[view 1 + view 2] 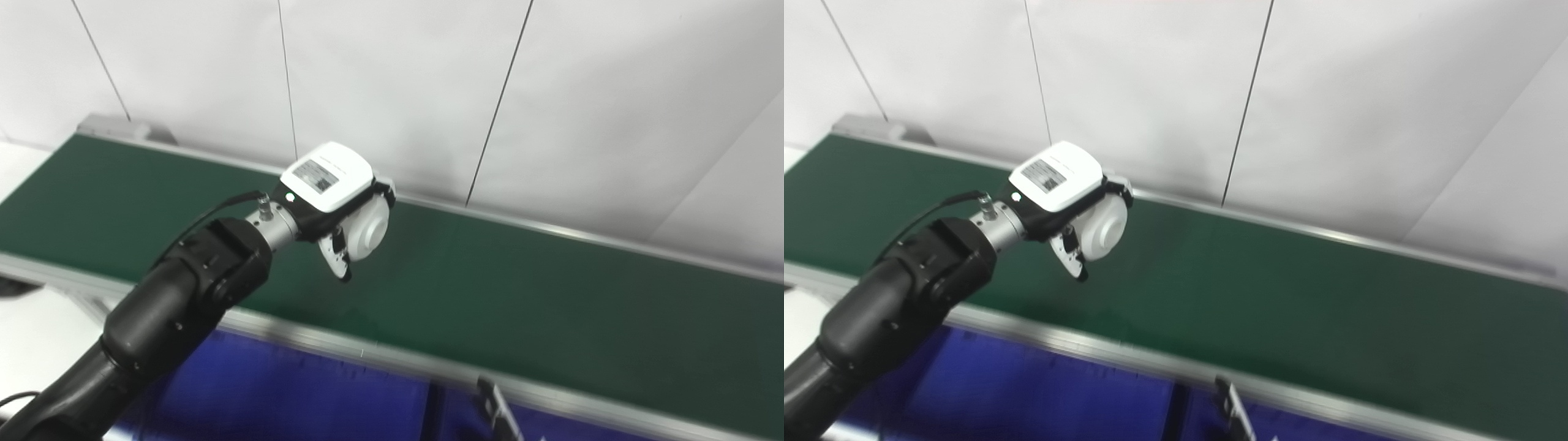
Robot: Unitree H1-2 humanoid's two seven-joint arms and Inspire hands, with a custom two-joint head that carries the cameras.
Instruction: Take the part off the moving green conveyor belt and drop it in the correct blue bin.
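Left robot hand (340, 202): raised above the green conveyor belt (490, 288), arm coming in from the lower left; white back cover with a printed label faces up.
Grip: fingers curled round a white round part (369, 229); thumb (335, 254) hangs down on the near side of it.
Part: white, disc-shaped with stepped concentric rings on the face, turned to the right; held clear of the belt surface, over the middle of the belt's width.
Belt: dark green, runs diagonally from upper left to lower right; metal rails along both the near and far edges.
Blue bins (275, 392): just below the near rail, at the bottom of the view; a dark divider (432, 404) separates two compartments; contents cannot be made out.
Tip of the right robot hand (493, 401): tilted, by the near rail, right of the divider; detail unclear.
Backdrop: white wall panels (398, 79) with thin dark seams behind the belt.
Right robot hand: mostly out of view.
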